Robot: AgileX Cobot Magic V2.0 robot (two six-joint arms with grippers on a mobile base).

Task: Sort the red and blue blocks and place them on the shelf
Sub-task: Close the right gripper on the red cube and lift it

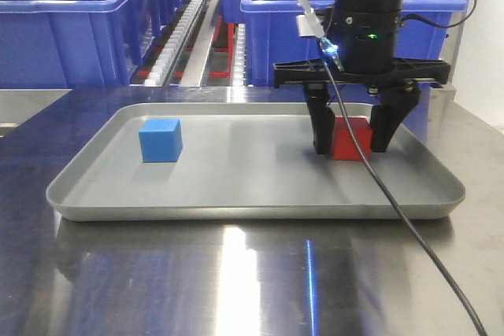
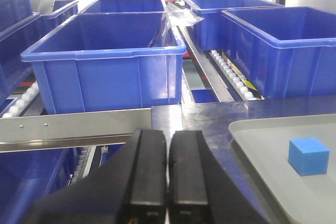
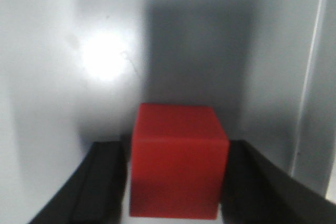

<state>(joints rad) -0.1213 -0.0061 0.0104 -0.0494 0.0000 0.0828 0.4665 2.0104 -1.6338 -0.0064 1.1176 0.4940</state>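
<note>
My left gripper (image 2: 168, 141) hangs beyond the left edge of the grey tray (image 1: 236, 212), its fingers pressed together on nothing. The blue cube (image 1: 161, 139) sits in the tray near that left edge, with nothing touching it. Toward the right edge, the red cube (image 3: 176, 161) rests on the tray floor. My right gripper (image 1: 351, 147) straddles it, fingers narrow and just beside 2 opposite faces. I cannot tell whether both pads are pressing.

My worry is this: the right wrist view shows a thin light strip beside 1 finger. If I lift now, the cube may pivot or slip out and drop back. The fingertips look low to the floor, so going lower risks scraping the tray. The black cable (image 1: 409, 226) trails over the tray's front-right corner and could snag the rim.
</note>
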